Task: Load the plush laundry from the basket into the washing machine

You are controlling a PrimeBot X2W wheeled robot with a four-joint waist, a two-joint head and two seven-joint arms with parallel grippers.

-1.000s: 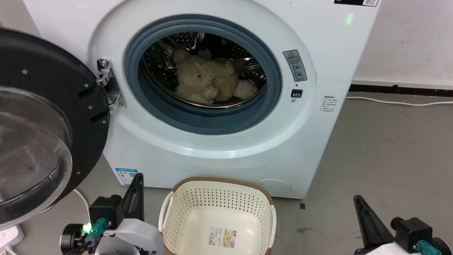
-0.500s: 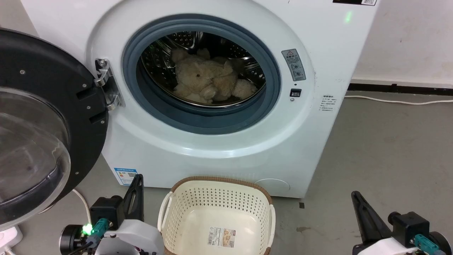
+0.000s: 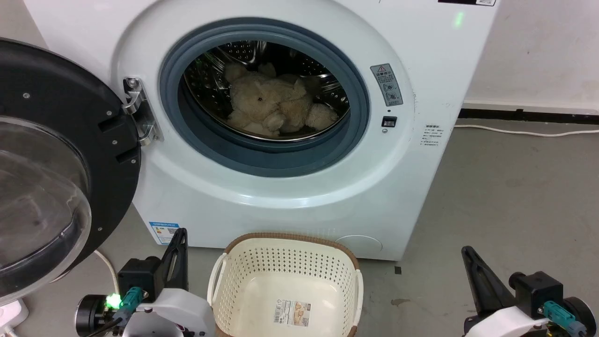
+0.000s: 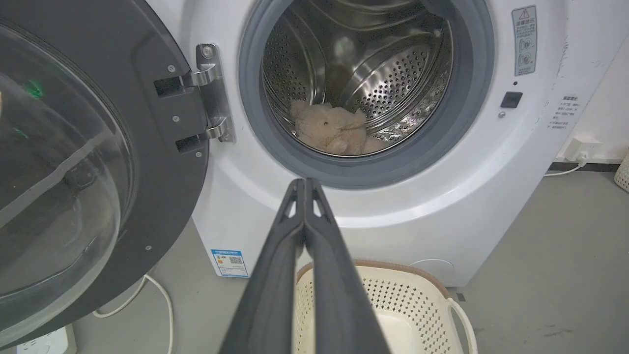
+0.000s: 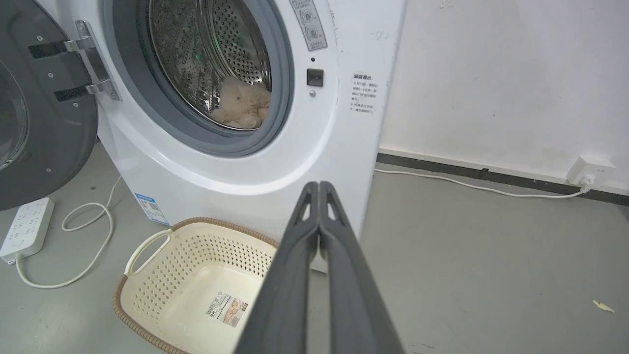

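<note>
The plush laundry (image 3: 273, 105), a shaggy cream teddy bear, lies inside the steel drum of the white washing machine (image 3: 290, 187); it also shows as plush laundry (image 4: 331, 132) and plush laundry (image 5: 243, 103). The cream basket (image 3: 285, 255) stands on the floor before the machine with only a label on its bottom, also basket (image 5: 196, 255) and basket (image 4: 403, 300). My left gripper (image 3: 179, 234) is shut, low at the basket's left. My right gripper (image 3: 465, 251) is shut, low at the right. Both hold nothing; left gripper (image 4: 304, 183) and right gripper (image 5: 318, 186) show jaws pressed together.
The black-framed glass door (image 3: 51, 159) hangs wide open at the left. A white power strip (image 5: 27, 228) and looped cord (image 5: 88, 221) lie on the floor under it. Another cable (image 3: 524, 133) runs along the wall at the right. Grey floor (image 3: 514, 206) spreads to the right.
The head view has drifted slightly, shifting the whole scene a little left. Both grippers stay shut and low; the bear and basket have not moved.
</note>
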